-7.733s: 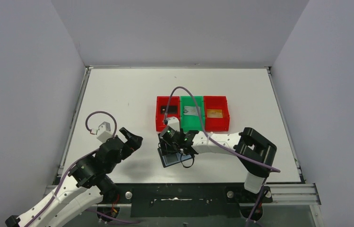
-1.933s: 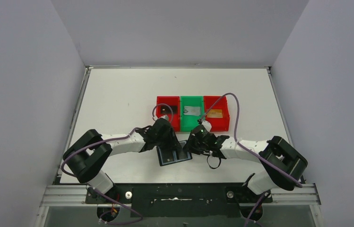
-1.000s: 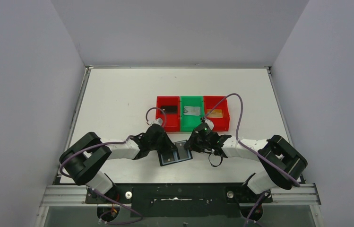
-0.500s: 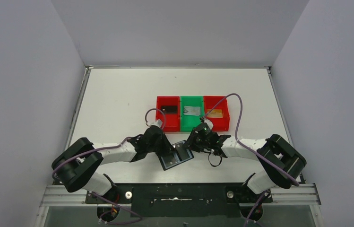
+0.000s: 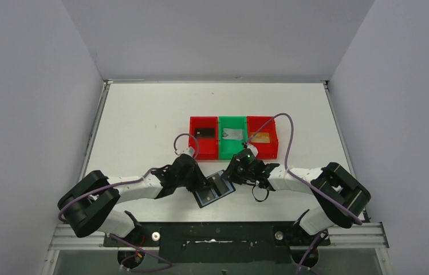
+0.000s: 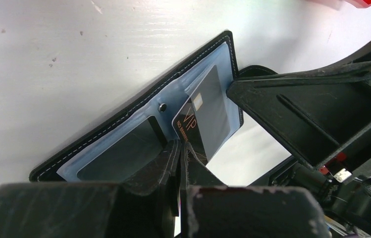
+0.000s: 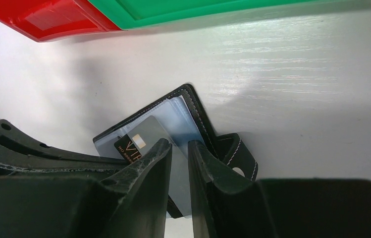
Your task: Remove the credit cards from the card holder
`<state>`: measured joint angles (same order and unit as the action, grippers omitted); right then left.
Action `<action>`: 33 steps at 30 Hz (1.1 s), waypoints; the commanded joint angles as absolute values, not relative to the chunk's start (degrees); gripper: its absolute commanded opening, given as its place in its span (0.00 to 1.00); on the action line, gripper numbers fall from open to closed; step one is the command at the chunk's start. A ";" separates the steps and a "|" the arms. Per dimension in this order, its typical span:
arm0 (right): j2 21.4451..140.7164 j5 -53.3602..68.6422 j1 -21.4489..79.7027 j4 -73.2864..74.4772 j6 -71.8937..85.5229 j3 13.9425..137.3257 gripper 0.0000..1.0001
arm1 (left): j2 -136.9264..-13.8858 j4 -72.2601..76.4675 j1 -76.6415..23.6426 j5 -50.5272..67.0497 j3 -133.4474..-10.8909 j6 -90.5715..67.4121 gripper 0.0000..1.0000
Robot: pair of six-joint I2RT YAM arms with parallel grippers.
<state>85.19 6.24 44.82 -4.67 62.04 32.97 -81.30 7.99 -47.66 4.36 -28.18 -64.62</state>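
Your left gripper [image 6: 181,148] is pinched shut on the black VIP card [image 6: 208,114], half out of the open card holder [image 6: 124,148], which lies just nearside of the green bin [image 5: 232,150]. Your right gripper [image 7: 179,145] presses down on the holder's edge.

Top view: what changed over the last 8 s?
Left gripper swung in from the left and now pinches the card, partly out of the holder. Right gripper shifted to the holder's right edge; holder turned slightly. Bins unchanged.
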 commanded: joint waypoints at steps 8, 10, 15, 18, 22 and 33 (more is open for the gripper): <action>88.30 5.00 45.17 -0.04 60.03 32.42 0.23 | -75.07 5.09 -48.15 3.62 -27.17 -66.45 0.00; 88.37 4.93 45.26 -0.04 59.95 32.56 0.23 | -74.80 4.76 -48.16 3.53 -26.99 -66.54 0.00; 89.00 5.26 45.29 -0.02 60.01 32.70 0.24 | -75.41 6.58 -48.16 3.76 -27.11 -67.19 0.23; 89.01 5.03 45.26 0.52 60.39 32.71 0.23 | -76.41 8.05 -48.16 4.03 -27.33 -67.84 0.36; 88.90 4.88 45.26 1.09 60.47 32.69 0.23 | -78.00 7.75 -48.16 3.74 -27.59 -68.91 0.40; 89.39 5.19 45.21 0.81 60.29 32.78 0.23 | -81.33 7.55 -48.15 1.96 -31.10 -68.37 0.42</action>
<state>86.78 6.70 44.82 -5.98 61.87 33.80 -79.79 8.36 -47.94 4.03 -27.38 -69.06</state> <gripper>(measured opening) 0.229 0.420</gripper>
